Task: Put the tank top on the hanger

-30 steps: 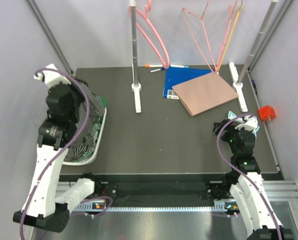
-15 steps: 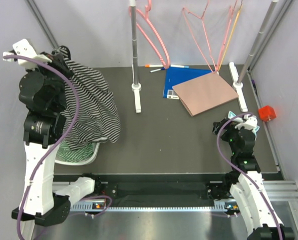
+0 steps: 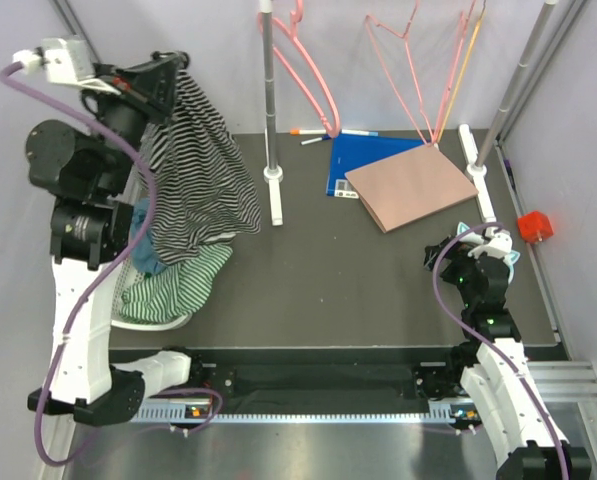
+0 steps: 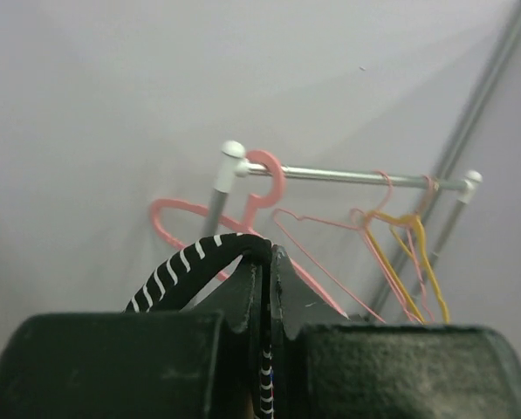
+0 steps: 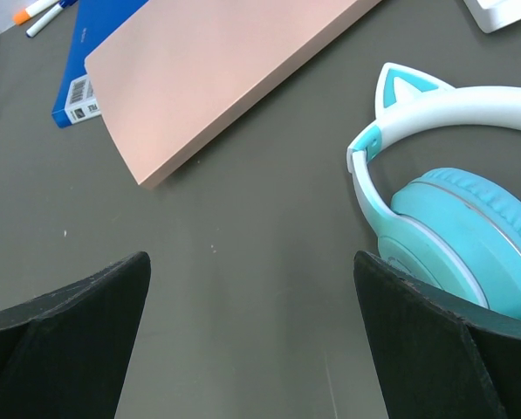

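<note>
- At the far left of the desk, above the basket: has hoisted the top up and clear, where half a second ago it was already held, but lower.
- Grips a dark-edged strap in the left hand, pressed together on the fabric; in the wrist view, shows the striped strap looping up over the pinching tips.
- Lets the top hang at full length from that pinch, no longer bunched at mid-height as half a second ago; possibly still brushes the clothes below with the hem, though hard to tell from above.
- Leaves the green-striped garment and the teal cloth behind in and over the basket, so appears to have picked the right piece and picked it alone.
- Keeps the right hand spread wide, unmoved through the whole second, low over the desk just beside the headphones, holding nothing.
- Still has the hanger on the rail, well apart from the top and untouched.
- Means the pick-out looks done and the hanging not yet begun; next probably calls for carrying the top toward the rail and bringing in the idle hand to open the neck or fetch the hanger.
</note>
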Motion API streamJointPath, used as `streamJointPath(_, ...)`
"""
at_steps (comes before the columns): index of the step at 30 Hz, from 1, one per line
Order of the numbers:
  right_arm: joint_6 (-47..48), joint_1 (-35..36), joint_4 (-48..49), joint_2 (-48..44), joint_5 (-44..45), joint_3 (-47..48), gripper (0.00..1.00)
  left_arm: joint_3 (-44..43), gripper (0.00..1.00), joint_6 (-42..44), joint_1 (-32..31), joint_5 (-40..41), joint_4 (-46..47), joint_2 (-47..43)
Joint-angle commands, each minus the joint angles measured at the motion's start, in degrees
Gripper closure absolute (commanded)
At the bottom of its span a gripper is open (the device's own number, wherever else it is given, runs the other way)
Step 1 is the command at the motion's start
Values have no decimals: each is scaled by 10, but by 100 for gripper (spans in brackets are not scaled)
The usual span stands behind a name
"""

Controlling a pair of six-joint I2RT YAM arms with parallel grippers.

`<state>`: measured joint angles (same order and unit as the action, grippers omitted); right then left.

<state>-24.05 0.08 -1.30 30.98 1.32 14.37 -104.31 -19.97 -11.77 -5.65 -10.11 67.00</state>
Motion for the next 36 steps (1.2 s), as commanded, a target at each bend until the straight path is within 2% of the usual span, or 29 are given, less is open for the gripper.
streamJointPath(1,6,-5,29,0,-7,30,0,64,100,-11,-59,-127,61,23)
streamJointPath(3,6,-5,28,1,-7,31,0,85,100,42,-113,-85,55,33)
streamJointPath(4,6,-5,28,1,-8,31,0,94,100,59,-164,-66,44,37)
streamJointPath(6,6,-5,24,1,-11,33,0,110,100,90,-204,-4,27,47)
streamJointPath(9,9,-5,15,-2,-8,37,0,223,100,79,-251,47,66,11)
streamJointPath(10,11,-5,15,-3,-6,37,0,299,100,74,-271,51,96,-2)
streamJointPath(12,12,-5,15,-6,-4,36,1,380,100,52,-300,81,144,-46)
streamJointPath(13,10,-5,17,-6,-4,36,0,460,100,46,-310,78,176,-59)
streamJointPath(16,9,-5,24,2,-10,34,0,598,100,31,-346,41,198,-85)
streamJointPath(18,9,-5,28,12,-11,35,0,641,99,39,-373,33,154,-76)
streamJointPath(19,9,-5,30,14,-11,36,0,671,89,37,-382,38,134,-71)
streamJointPath(20,9,-5,31,20,-26,36,0,684,66,27,-390,39,104,-61)
streamJointPath(21,10,-5,35,22,-37,36,0,695,51,22,-405,40,83,-58)
streamJointPath(23,16,-5,41,24,-47,35,0,726,34,-1,-421,69,76,-71)
streamJointPath(24,16,-5,46,24,-54,32,0,735,20,-8,-429,76,80,-79)
streamJointPath(25,16,-5,47,24,-58,32,0,748,14,-14,-430,82,85,-92)
streamJointPath(28,18,-5,36,18,-65,37,0,763,2,-34,-431,113,118,-151)
streamJointPath(32,21,-5,24,-6,-83,41,1,766,1,-39,-431,134,168,-224)
streamJointPath(36,20,-5,29,-14,-124,42,0,759,1,-24,-431,142,223,-210)
